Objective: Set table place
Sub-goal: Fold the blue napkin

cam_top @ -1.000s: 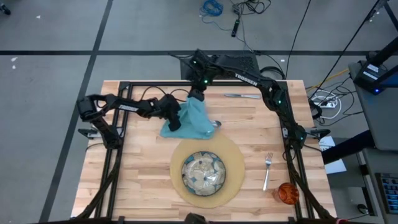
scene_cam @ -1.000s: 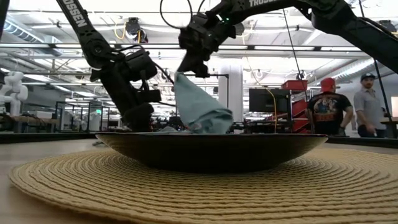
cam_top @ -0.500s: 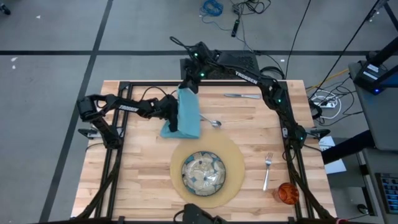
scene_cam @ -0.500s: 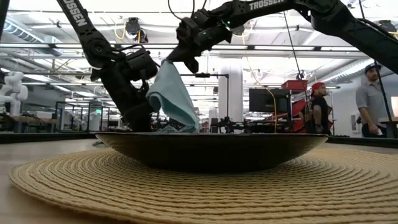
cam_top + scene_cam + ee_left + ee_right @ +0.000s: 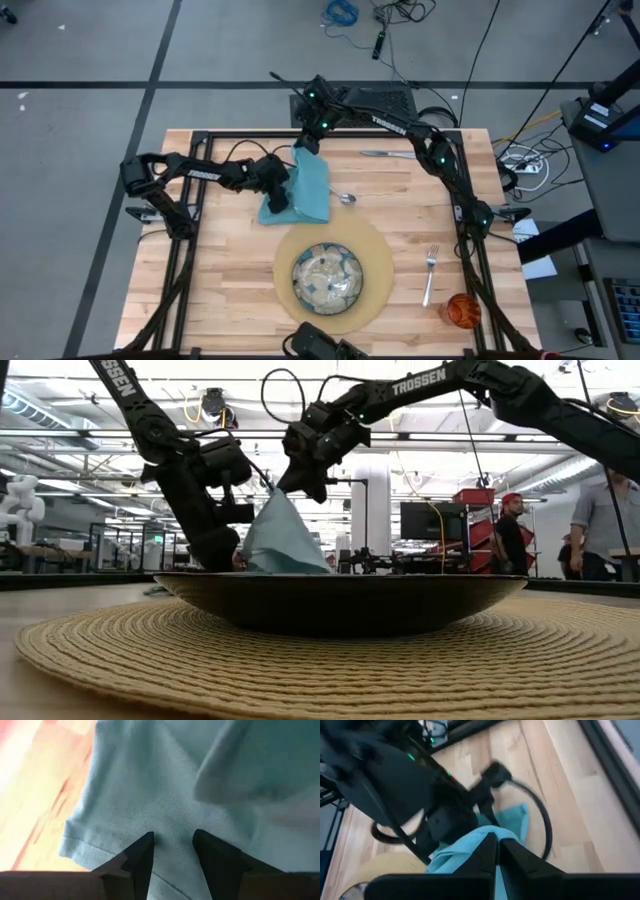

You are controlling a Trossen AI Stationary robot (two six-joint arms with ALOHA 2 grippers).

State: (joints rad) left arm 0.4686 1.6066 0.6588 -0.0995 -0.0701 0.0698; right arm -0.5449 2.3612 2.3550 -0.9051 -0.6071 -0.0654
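The teal napkin (image 5: 305,188) stands like a tent at the far middle of the table (image 5: 225,290), its lower part on the wood. My right gripper (image 5: 308,148) is shut on its raised top (image 5: 278,500). My left gripper (image 5: 172,837) comes in from the table's left, slanting down, with its fingers parted on the napkin's lower left part. The round placemat (image 5: 378,250) carries the green-patterned plate (image 5: 327,278). The spoon (image 5: 342,198) lies just right of the napkin. My left gripper's two fingertips (image 5: 145,845) rest on the napkin close to its hemmed edge (image 5: 90,845), slanting down from the table's left. Flat cloth shows in the gap between them; that part lies on the table. My right gripper pinches the napkin's top edge (image 5: 482,834) between its shut fingers, slanting down from the far right. The cloth hangs below it, spreading down to the table.
A knife (image 5: 390,154) lies at the far right, a fork (image 5: 431,275) right of the placemat, and an orange cup (image 5: 462,310) at the near right corner. People stand in the room beyond the table (image 5: 515,535). Bare wood lies left of the placemat.
My right gripper has carried the napkin's top toward the table's left and a little down. The napkin's right part, which lay spread over the spoon's end, has lifted off it and swung over toward my left gripper, so the cloth now stands narrower.
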